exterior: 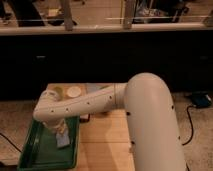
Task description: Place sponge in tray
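The green tray [35, 150] lies at the front left of the wooden table. A pale, bluish sponge [63, 139] lies inside the tray, near its right side. My white arm reaches left across the table, and its gripper [57, 128] hangs down into the tray, right over the sponge and touching or nearly touching its top. The wrist hides the gripper's upper part.
A white round lid or dish [74, 91] and a second pale object [57, 91] sit at the table's back left. A small dark object [84, 118] lies by the tray's right rim. Bare wood [105, 145] lies to the tray's right. A blue object [202, 100] and a cable are on the floor at right.
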You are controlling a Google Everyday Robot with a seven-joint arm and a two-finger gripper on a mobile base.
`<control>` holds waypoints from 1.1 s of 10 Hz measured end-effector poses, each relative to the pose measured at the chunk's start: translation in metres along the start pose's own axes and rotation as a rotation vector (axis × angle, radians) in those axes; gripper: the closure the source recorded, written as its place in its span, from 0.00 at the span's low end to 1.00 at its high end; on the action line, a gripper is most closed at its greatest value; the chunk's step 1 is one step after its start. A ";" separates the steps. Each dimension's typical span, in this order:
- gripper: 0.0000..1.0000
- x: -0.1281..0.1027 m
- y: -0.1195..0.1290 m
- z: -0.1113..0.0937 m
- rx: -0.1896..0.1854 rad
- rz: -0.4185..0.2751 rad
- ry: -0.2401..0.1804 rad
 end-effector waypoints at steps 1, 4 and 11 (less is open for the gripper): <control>0.87 -0.001 -0.001 0.000 0.000 -0.002 0.000; 0.88 -0.001 -0.001 0.000 0.000 -0.002 0.000; 0.88 0.000 0.000 0.000 0.000 -0.001 0.000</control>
